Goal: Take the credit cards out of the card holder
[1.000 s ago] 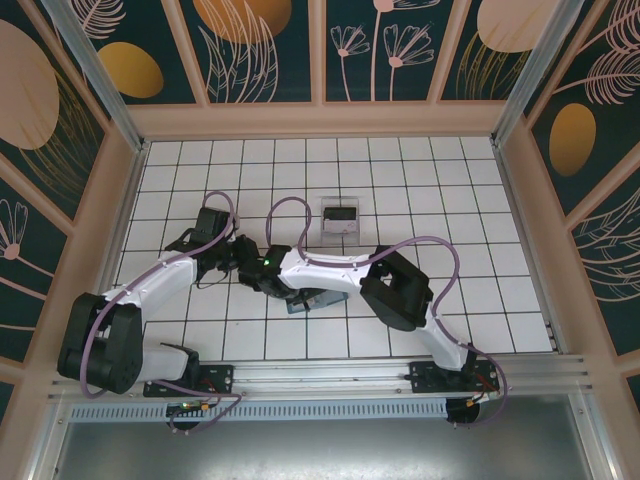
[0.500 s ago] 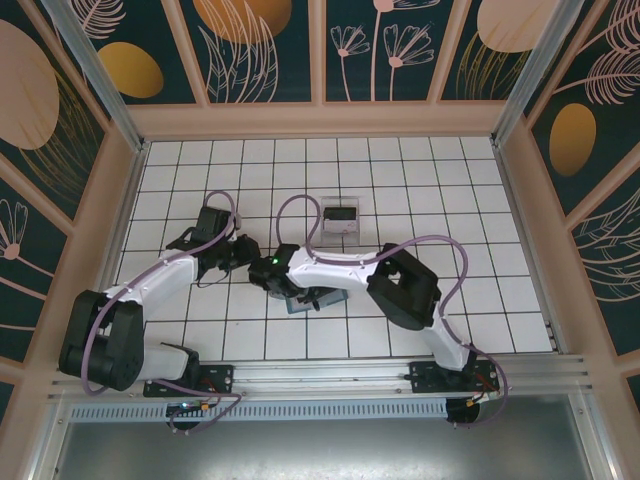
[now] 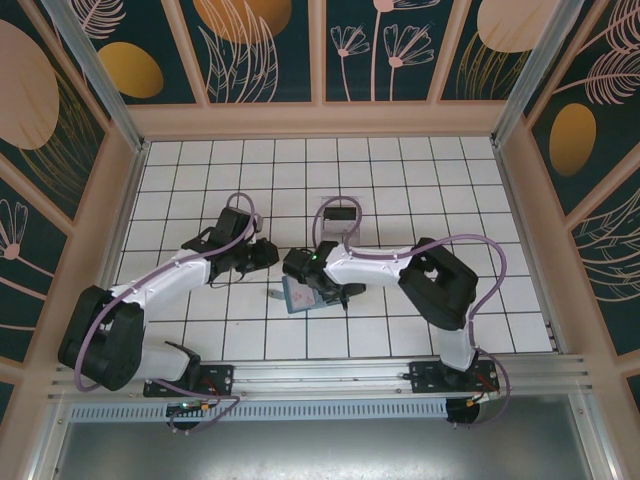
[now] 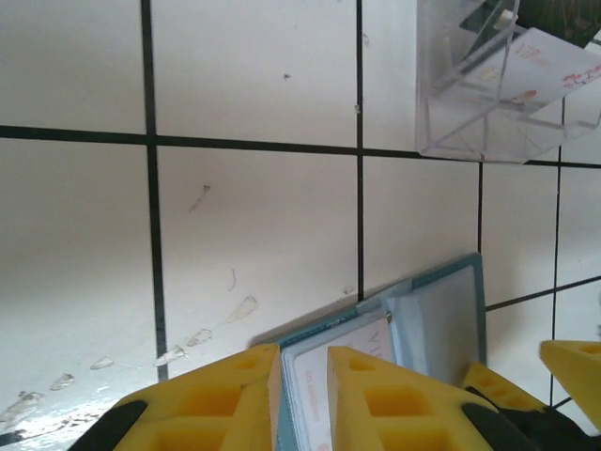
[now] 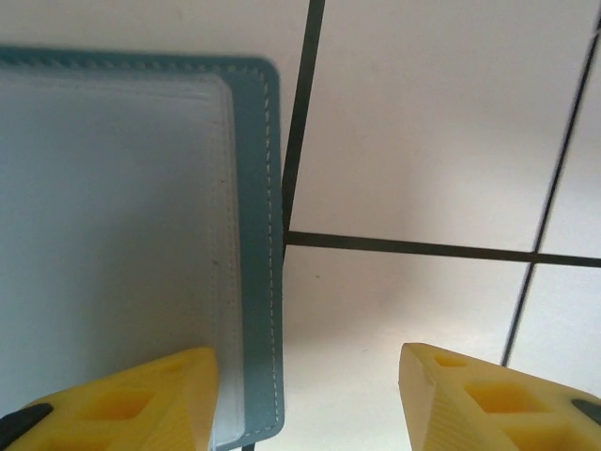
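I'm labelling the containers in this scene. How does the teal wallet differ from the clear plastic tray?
The teal-blue soft folding card holder is opaque and lies open and flat. The transparent plastic tray is see-through, with upright walls. The card holder lies nearer the arm bases, partly under one of the right fingers, while the tray sits farther back, apart from the card holder. Both rest on the white tiled table.

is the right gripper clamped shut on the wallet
No, the right gripper is wide open, one finger over the wallet and the other over bare tile.
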Robot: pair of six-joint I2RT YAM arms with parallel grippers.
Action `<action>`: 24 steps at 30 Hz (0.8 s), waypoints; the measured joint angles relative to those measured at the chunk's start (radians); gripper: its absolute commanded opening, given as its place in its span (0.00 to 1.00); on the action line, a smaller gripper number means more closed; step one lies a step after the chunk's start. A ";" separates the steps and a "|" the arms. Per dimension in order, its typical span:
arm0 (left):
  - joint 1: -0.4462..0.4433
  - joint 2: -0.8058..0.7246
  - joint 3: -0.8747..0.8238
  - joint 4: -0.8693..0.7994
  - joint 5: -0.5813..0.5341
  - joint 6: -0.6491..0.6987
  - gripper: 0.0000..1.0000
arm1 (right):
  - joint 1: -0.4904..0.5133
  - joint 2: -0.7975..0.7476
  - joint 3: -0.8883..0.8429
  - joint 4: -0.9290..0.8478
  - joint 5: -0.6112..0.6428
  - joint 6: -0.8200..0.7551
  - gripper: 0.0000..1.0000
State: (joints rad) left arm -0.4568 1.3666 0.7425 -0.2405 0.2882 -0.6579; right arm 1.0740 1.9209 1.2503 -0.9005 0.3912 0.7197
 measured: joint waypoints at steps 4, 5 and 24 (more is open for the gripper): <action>-0.030 0.003 0.007 -0.003 -0.001 -0.011 0.22 | -0.001 -0.036 -0.037 0.052 -0.032 -0.003 0.50; -0.036 0.003 0.007 -0.004 0.000 -0.013 0.22 | 0.000 -0.042 -0.045 0.062 -0.041 -0.003 0.50; -0.172 0.024 -0.028 0.000 -0.001 -0.100 0.19 | -0.084 -0.227 -0.100 0.165 -0.234 -0.014 0.46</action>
State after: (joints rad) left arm -0.6292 1.3911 0.7143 -0.2409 0.2874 -0.7578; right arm 0.9905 1.6939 1.1507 -0.7353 0.1570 0.7052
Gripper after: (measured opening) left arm 0.198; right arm 0.471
